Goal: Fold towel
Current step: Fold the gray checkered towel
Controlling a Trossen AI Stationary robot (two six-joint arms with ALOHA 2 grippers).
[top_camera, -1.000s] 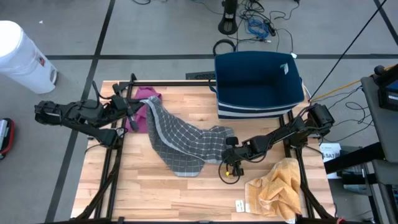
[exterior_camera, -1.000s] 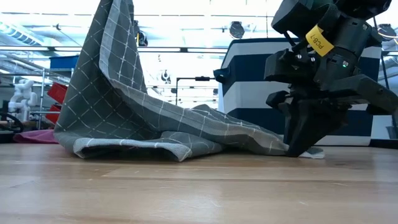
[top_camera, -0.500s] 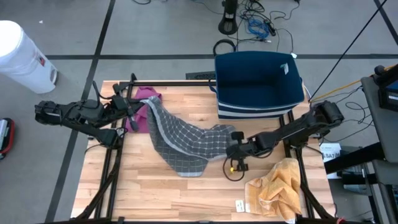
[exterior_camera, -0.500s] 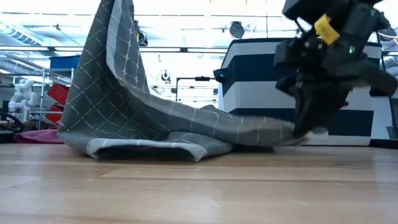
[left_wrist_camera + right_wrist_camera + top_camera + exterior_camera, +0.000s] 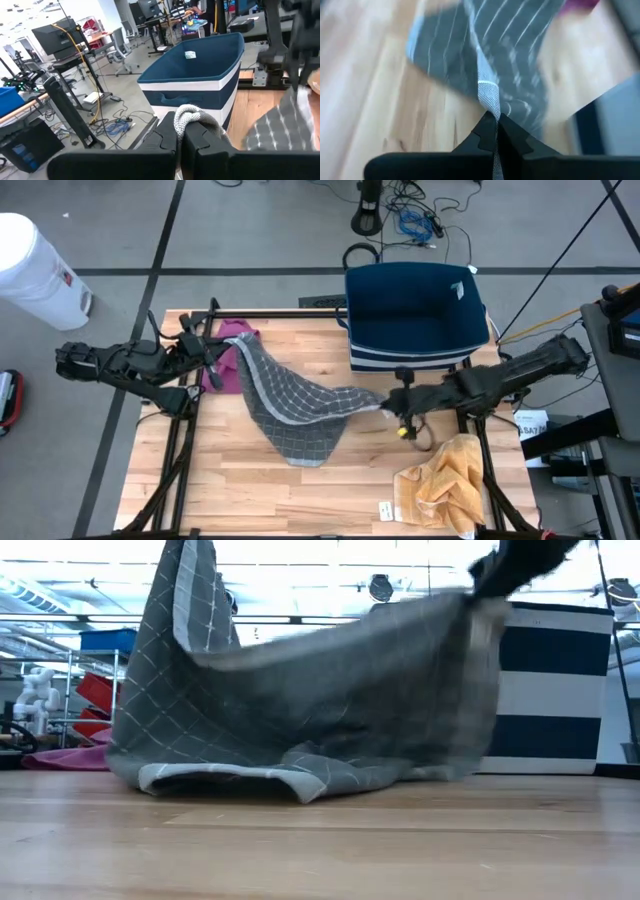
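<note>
I have the grey checked cloth towel (image 5: 295, 405) pinched at 2 points, and most of it hangs between the arms over the middle of the light wooden slatted table (image 5: 250, 500). The left gripper (image 5: 218, 355) sits at the table's far left corner, its fingers (image 5: 165, 132) closed on a bunched corner of the towel, which shows as a pale knot of fabric in the left wrist view. The right gripper (image 5: 393, 400) is out toward the right side of the table, just in front of the navy fabric bin with white stripes (image 5: 415, 315). Its jaws are clamped on the towel's other end, a thin pale edge running straight into the fingers in the right wrist view.

From table height, the right end of the towel is lifted high, while a folded lower edge lies on the wood.

I judge this to be the spreading step: the cloth is being drawn out between the 2 grips, and no fold is made yet. Next I would want both corners raised and pulled apart until the sagging middle clears the table, then lay it flat before folding. The grips look narrow, so a slip is possible.

A magenta cloth (image 5: 232, 350) lies beside the left gripper, and a crumpled yellow towel (image 5: 445, 480) rests near the right front corner, well apart from the grey 1.
</note>
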